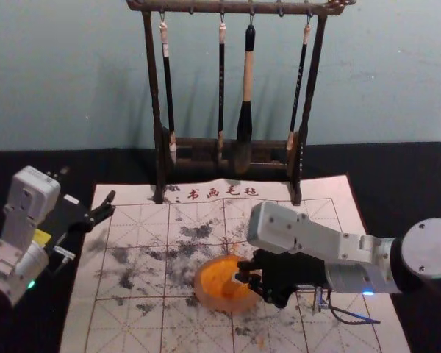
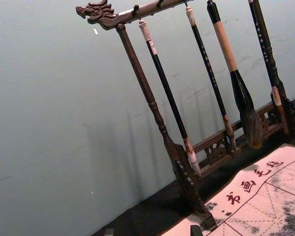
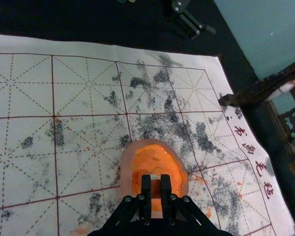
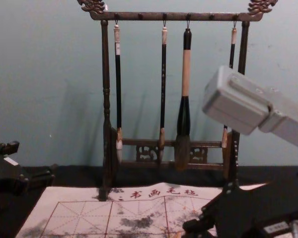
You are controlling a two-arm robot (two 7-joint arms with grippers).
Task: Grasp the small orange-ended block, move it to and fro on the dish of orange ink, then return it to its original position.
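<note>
My right gripper (image 1: 245,275) reaches in from the right over the dish of orange ink (image 1: 219,294). In the right wrist view, that gripper (image 3: 156,186) is shut on a small block (image 3: 156,192), brownish on the side that shows, held over the lower part of the dish (image 3: 135,152). Whether the block's far end touches the ink is hidden. My left gripper (image 1: 90,226) is parked at the left side, beside the mat's edge; in the left wrist view the gripper (image 2: 153,232) is open, its fingertips far apart.
A grid-lined white felt mat (image 1: 140,323) with dark ink stains lies under the dish on a black-covered table (image 1: 411,184). Behind it stands a dark wooden rack (image 1: 156,110) with several hanging brushes, including a thick one (image 1: 246,95).
</note>
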